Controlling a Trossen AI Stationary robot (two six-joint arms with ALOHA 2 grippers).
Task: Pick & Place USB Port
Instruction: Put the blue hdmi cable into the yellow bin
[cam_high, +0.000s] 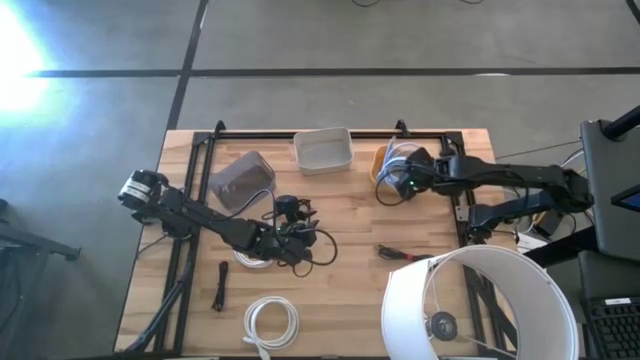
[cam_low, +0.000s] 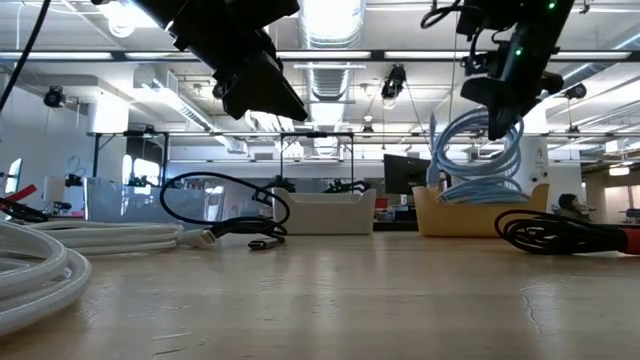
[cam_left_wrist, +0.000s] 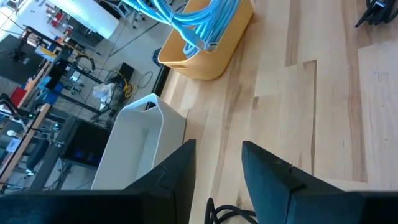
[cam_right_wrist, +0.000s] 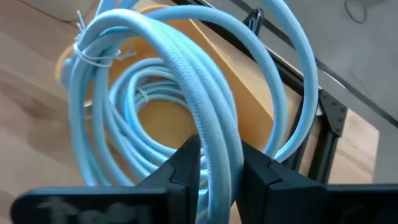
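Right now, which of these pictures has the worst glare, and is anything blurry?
High view: a white glare burns out the floor at the upper left, beyond the table. Low view: ceiling lights glow bright, and the near white cable is soft. Right wrist view: the blue cable between the right gripper jaws is sharp, the near casing blurred.

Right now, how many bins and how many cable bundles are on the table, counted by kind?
Bins: 3 — white plastic bin, yellow plastic bin, grey translucent bin.
Cable bundles: at least 6 — light blue coil in the right tool, another in the yellow bin, two white coils, two black bundles.
Total: at least 9
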